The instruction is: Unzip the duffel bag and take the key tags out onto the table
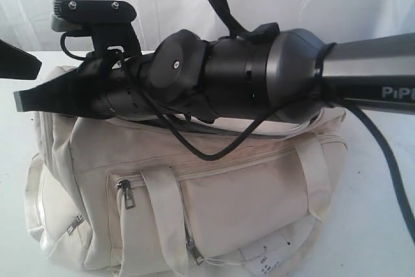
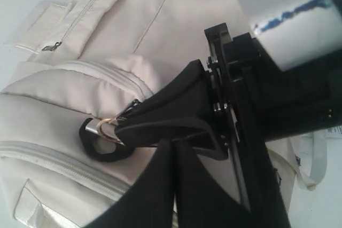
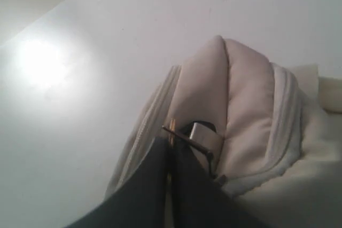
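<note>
Right claw (image 3: 170, 143): is pinching its two dark fingers fully together on the gold ring (image 2: 109, 133) at one end of the duffel bag (image 3: 251, 105); no gap is showing between the tips.
Left claw (image 2: 173, 150): its fingers are lying almost pressed together with only a thin slit between them and nothing showing in that slit; the tips are sitting just beside the right claw, so whether they are touching the bag cannot be told.
Right arm (image 1: 259, 69): is stretching across the exterior view from the right edge to the left side, passing over the bag and hiding its top.
Gold ring: is hanging linked to a silver clasp (image 2: 94, 127) and a black ring (image 2: 101, 147), which is resting against the cream fabric.
Duffel bag (image 1: 214, 192): is sitting on the tabletop (image 1: 376, 212) and filling the lower middle of the exterior view, with its front facing the camera and a webbing strap (image 1: 165, 212) running down it.
Zippers: a grey pull (image 1: 126, 192) is hanging at the left corner of the front pocket; the zip lines curving round the gripped end are lying closed.
White label (image 1: 269, 261): is lying against the bag's lower edge, at the bottom of the exterior view.
Tabletop: is showing white and flat to the right of the bag.
</note>
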You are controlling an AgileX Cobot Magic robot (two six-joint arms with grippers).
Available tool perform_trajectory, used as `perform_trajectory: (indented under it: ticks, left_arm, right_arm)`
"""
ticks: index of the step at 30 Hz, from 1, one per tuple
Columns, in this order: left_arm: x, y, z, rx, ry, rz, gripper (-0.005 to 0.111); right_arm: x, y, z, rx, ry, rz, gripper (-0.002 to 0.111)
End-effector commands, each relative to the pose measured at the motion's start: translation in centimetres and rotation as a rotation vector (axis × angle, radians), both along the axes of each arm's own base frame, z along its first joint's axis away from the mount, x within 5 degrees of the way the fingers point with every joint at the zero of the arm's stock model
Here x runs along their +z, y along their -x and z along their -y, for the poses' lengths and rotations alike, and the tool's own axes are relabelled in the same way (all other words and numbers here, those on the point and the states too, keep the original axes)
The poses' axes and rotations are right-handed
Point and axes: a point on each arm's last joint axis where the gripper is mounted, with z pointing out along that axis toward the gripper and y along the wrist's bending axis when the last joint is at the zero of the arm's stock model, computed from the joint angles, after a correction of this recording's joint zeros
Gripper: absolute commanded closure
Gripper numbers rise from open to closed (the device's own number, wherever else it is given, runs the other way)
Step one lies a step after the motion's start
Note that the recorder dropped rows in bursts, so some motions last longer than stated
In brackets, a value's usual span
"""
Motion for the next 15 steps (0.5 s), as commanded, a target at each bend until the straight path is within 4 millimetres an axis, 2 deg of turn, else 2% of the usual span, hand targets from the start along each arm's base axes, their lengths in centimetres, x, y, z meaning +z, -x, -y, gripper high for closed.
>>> perform_trajectory:
  ticks: [1,7,9,13,15]
  left_arm:
    - [0.0,0.4,0.1,-0.002,0.011,-0.01,0.107]
    - [0.0,0.4,0.1,-0.002,0.011,-0.01,0.107]
    - [0.0,0.4,0.1,-0.002,0.011,-0.01,0.107]
    - [0.0,0.4,0.1,-0.002,0.011,-0.01,0.107]
    - [0.0,0.4,0.1,-0.002,0.011,-0.01,0.107]
  right_arm:
    - [1.1,-0.8,0.1,-0.015,-0.028,0.005,0.108]
    - [0.3,0.6,0.1,0.107,0.05,-0.092,0.105]
    - [0.4,0.8,0.2,0.137,0.066,-0.098,0.096]
    - [2.0,1.6,1.1,0.198,0.094,-0.044,0.066]
    - [2.9,2.0,1.7,0.239,0.129,0.004,0.057]
